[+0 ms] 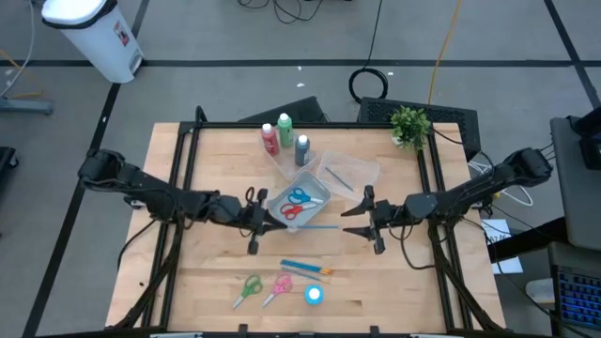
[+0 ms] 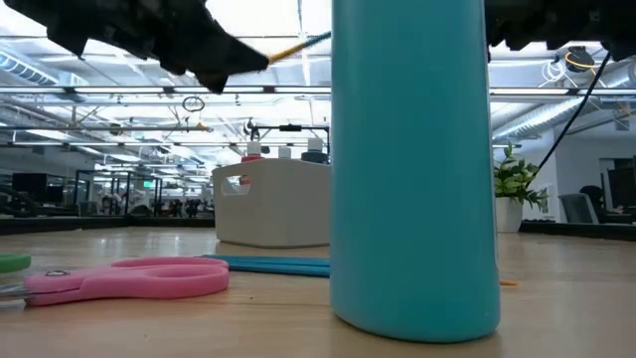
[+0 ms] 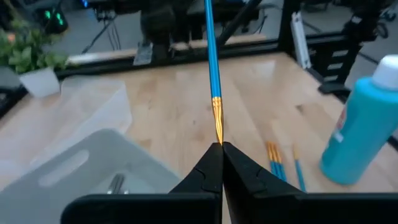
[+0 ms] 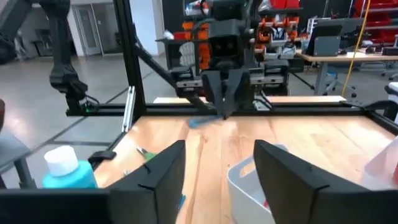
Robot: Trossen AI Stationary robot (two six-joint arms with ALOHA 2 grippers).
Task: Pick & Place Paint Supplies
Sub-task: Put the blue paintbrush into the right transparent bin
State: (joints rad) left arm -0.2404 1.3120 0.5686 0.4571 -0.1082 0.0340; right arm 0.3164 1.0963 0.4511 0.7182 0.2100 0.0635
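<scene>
My two arms are matte black, jointed tubes with dark cables trailing along them. The left tool [image 1: 255, 221] ends in tapered black fingers [image 3: 211, 171]; my right tool [image 1: 368, 218] has the same tapered black fingers [image 4: 163, 171].

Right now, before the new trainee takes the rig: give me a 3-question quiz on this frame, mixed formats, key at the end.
1. True or false: the left claw is shut on a thin blue brush.
2. Which scissors lie in the grey tub? A) green and pink B) red and blue C) none
3. Fill in: the right claw stands ____, holding nothing.

Key: 1 true. 2 B; the red and blue scissors are inside, the green scissors and pink scissors lie on the table. 3 open.
</scene>
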